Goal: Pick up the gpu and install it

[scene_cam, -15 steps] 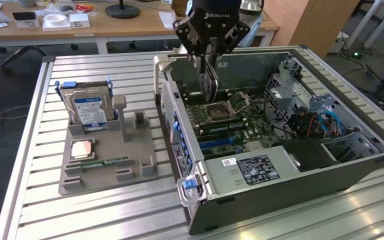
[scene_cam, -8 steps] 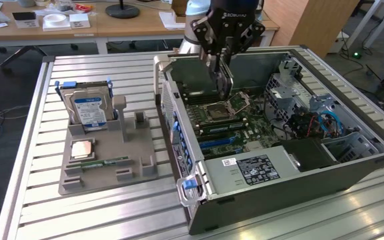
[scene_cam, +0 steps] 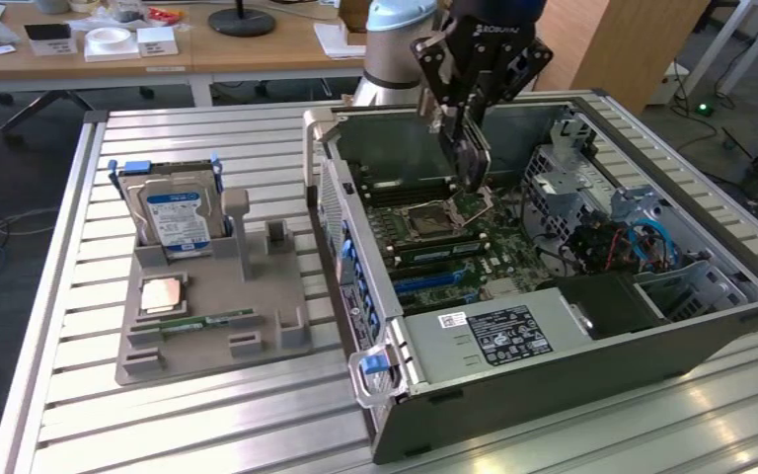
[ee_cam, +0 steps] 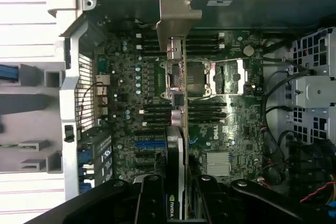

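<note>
Black claw gripping thin green silver-bracketed gpu, upper centre of exterior view, over green motherboard in open grey metal case.

Claw clamped, pointing straight down below wrist.

One gpu, one hard drive, one memory stick — one case.

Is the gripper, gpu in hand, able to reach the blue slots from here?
Likely yes: the case is open, the gripper holds the gpu above the motherboard, and nothing stands over the blue slots; cables lie off to the side.
</note>
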